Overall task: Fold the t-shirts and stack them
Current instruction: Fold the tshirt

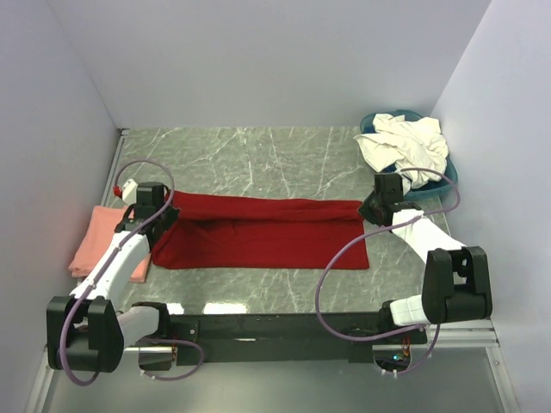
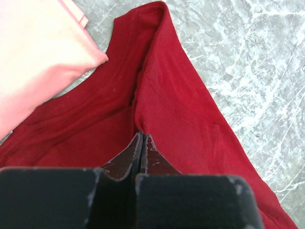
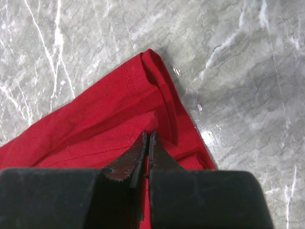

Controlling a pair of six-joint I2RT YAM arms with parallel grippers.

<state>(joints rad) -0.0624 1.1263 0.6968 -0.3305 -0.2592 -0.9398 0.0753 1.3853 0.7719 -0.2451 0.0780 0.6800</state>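
A deep red t-shirt (image 1: pixel 258 232) lies stretched as a long band across the marble table. My left gripper (image 1: pixel 162 206) is at its left end, by the collar. In the left wrist view the left gripper (image 2: pixel 141 137) is shut, and a raised ridge of the red t-shirt (image 2: pixel 176 95) runs from its tips. My right gripper (image 1: pixel 373 206) is at the right end. In the right wrist view the right gripper (image 3: pixel 148 135) is shut on a folded corner of the red t-shirt (image 3: pixel 109 119). A folded salmon-pink t-shirt (image 1: pixel 95 239) lies at the left. Cream-white t-shirts (image 1: pixel 403 144) are heaped at the back right.
The cream-white heap fills a round blue basin (image 1: pixel 448 176) in the back right corner. The folded salmon-pink t-shirt (image 2: pixel 38 52) lies just left of the red collar. Grey walls close in the left, back and right sides. A black rail (image 1: pixel 284 327) runs along the near edge.
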